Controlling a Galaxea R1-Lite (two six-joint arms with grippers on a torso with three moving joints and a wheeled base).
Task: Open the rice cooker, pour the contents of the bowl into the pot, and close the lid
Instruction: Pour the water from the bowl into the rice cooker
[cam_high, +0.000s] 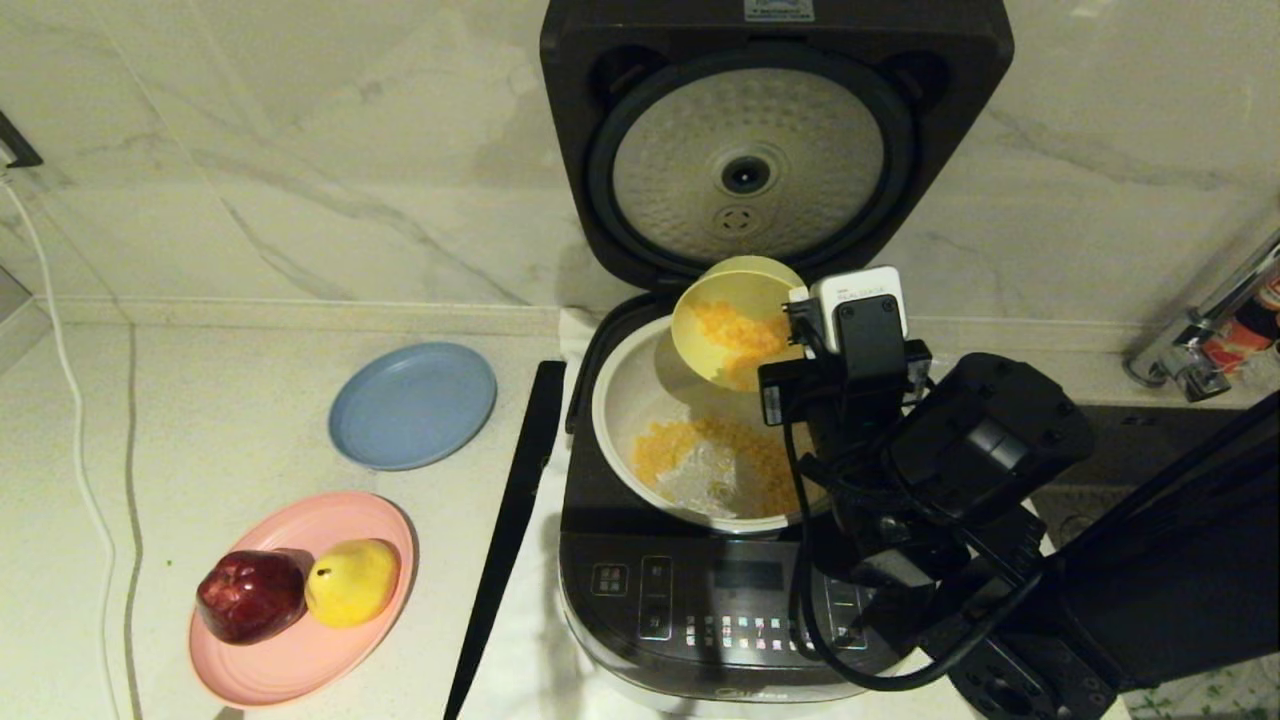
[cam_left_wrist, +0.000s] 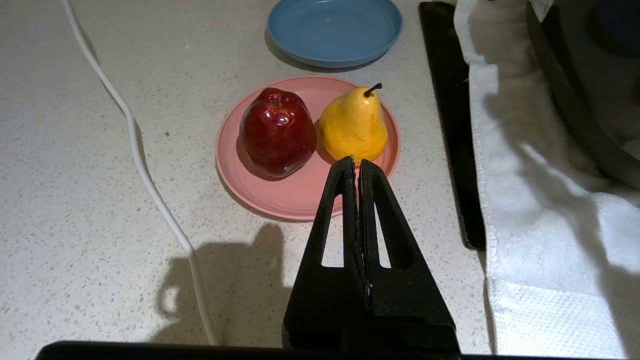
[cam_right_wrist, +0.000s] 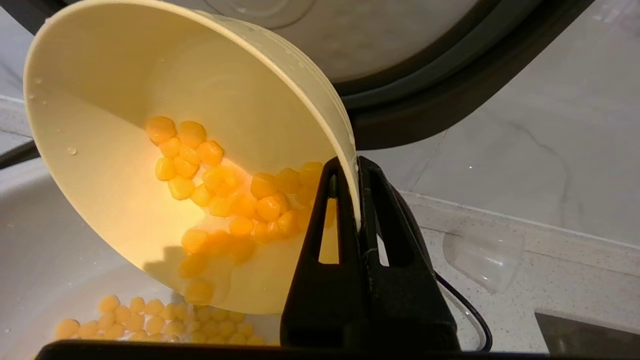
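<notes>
Head view: right arm fills the lower right foreground, right claw (cam_high: 797, 335) at the bowl (cam_high: 735, 318) rim, over the pot (cam_high: 640, 385). Bowl tipped steeply, mouth facing left and down into the pot; contents (cam_high: 745, 335) partly in the bowl, more lying on the pot floor. Rice cooker (cam_high: 700, 590) panel faces the camera, lid (cam_high: 770, 140) upright at the back, silver plate showing. Left wrist view: left claw (cam_left_wrist: 357, 162) pressed together, hovering over the table (cam_left_wrist: 90, 200) near the pink plate (cam_left_wrist: 290, 200) edge; blue plate (cam_left_wrist: 334, 30) beyond. Right wrist view: claw pinching the bowl wall (cam_right_wrist: 350, 165), one finger inside, one outside; kernels sit low in the bowl.
</notes>
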